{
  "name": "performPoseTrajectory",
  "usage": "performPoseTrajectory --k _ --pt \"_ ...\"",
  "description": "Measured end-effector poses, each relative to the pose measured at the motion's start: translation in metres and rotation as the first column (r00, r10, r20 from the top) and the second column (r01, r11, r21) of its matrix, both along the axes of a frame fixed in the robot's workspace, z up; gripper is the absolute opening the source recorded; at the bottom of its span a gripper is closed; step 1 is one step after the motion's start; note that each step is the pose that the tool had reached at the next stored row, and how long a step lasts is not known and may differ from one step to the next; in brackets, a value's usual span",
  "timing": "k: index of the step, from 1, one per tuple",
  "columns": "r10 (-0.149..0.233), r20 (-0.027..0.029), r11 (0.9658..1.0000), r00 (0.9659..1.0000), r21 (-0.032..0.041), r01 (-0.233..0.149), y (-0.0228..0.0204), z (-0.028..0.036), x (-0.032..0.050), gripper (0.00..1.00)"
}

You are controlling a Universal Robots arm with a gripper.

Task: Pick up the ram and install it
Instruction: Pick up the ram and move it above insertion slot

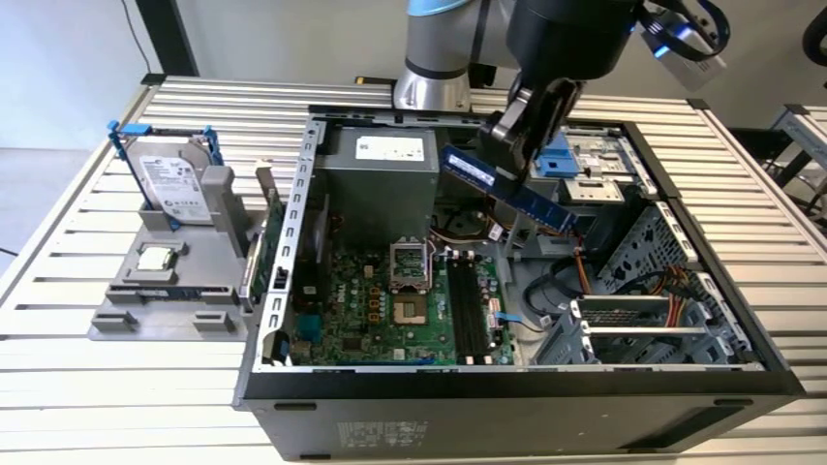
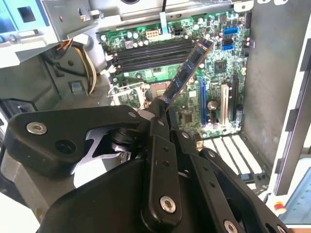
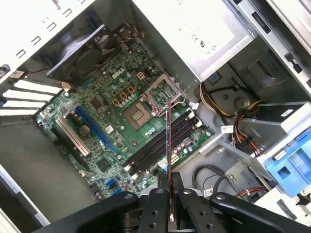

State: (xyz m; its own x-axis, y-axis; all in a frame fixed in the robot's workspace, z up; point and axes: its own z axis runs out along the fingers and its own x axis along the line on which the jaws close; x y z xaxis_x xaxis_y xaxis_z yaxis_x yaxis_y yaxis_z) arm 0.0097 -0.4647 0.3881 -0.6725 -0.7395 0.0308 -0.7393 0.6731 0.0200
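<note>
- Gripping the ram (image 1: 540, 206) near its middle in closed jaws, above the motherboard (image 3: 109, 124).
- Best squared parallel to the memory slots (image 3: 148, 155) below the jaws.

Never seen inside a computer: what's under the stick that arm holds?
The ram, shut in the gripper, hangs over the open case: below lie the green motherboard and its black memory slots. The strip of board right behind the ram is hidden.

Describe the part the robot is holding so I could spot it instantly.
Find the open computer case; above its middle hangs the black gripper. Clamped in its fingers is the ram, a long thin stick tilted in mid-air, unlike the boxy silver hard drive standing outside the case.
</note>
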Motion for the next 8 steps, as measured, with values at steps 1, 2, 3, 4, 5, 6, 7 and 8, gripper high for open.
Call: performPoseTrajectory --k 1,2,3,4,5,6,7,8 --pt "-0.010 0.0000 1.0000 1.0000 -0.0001 0.010 0.0000 0.0000 0.0000 0.00" --pt "-0.020 -0.0001 0.9998 0.9998 -0.0001 0.020 0.0000 0.0000 0.0000 0.00" --pt "-0.029 -0.0001 0.9996 0.9996 -0.0001 0.029 0.0000 0.0000 0.0000 0.00" --pt "-0.038 -0.0001 0.9993 0.9993 -0.0002 0.038 0.0000 0.0000 0.0000 0.00" --pt "-0.048 -0.0001 0.9989 0.9989 -0.0002 0.048 0.0000 0.0000 0.0000 0.00" --pt "-0.057 -0.0002 0.9984 0.9984 -0.0002 0.057 0.0000 0.0000 0.0000 0.00" --pt "-0.066 -0.0002 0.9979 0.9979 -0.0002 0.066 0.0000 0.0000 0.0000 0.00" --pt "-0.074 -0.0002 0.9972 0.9972 -0.0002 0.074 0.0000 0.0000 0.0000 0.00"
